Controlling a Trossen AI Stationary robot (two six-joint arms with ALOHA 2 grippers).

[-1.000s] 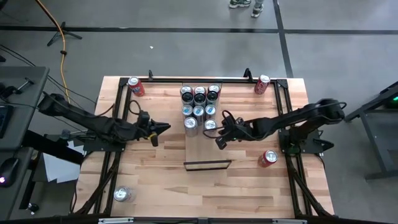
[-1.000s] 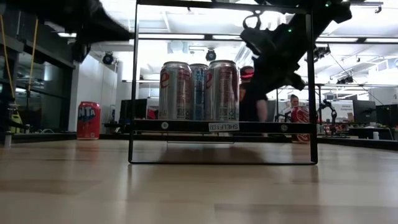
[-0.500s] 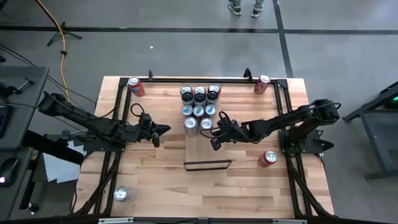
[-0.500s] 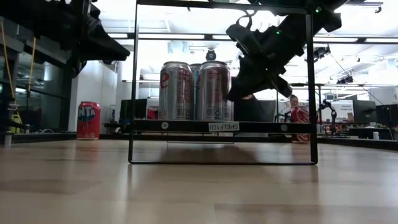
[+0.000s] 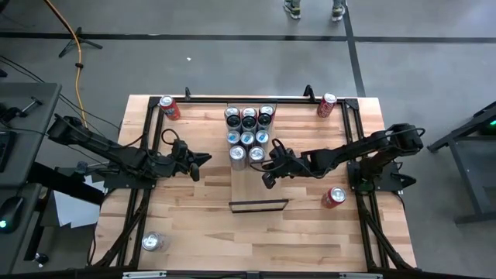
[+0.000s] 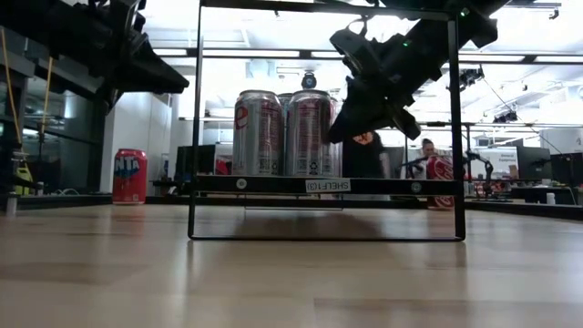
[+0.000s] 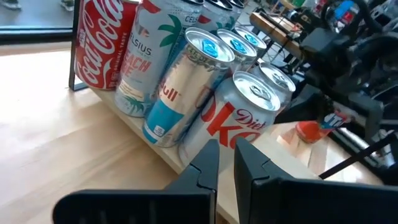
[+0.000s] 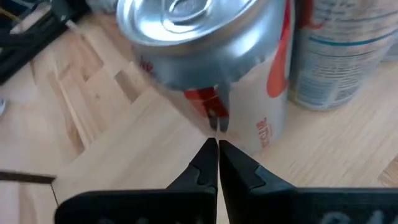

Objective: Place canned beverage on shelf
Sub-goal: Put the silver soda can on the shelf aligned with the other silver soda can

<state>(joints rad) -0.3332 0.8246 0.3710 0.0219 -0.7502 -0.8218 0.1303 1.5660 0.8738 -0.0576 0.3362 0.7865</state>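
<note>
We saw the right gripper [image 5: 267, 172] with its fingers pressed together and holding nothing, poised over the shelf [image 5: 259, 190] just beside the nearest silver-and-red can [image 8: 211, 74] of the group; in the right wrist view its closed tips pointed at that can's wall, and we could not tell whether they touched it. The left gripper [image 5: 203, 161] was likewise closed and empty, hovering above the worktop [image 5: 194, 225] off the shelf's left long edge, its tips aimed at the cluster of cans [image 5: 249, 133]. That cluster stood upright in rows on the far half of the shelf, against the black rail at its far short end, with a Diet Coke can [image 7: 245, 115] and a Red Bull can [image 7: 177, 93] nearest the left wrist camera. The near half of the pale board lay bare up to its near rail [image 5: 259, 205]. Away from the shelf, one red can [image 5: 169, 108] stood near the worktop's far left corner, another [image 5: 326, 105] near the far right corner, a third red can [image 5: 334, 197] stood by the right edge, and a silver can [image 5: 153, 242] rested near the near left corner. A person's feet [image 5: 314, 8] showed on the floor beyond the far edge.
</note>
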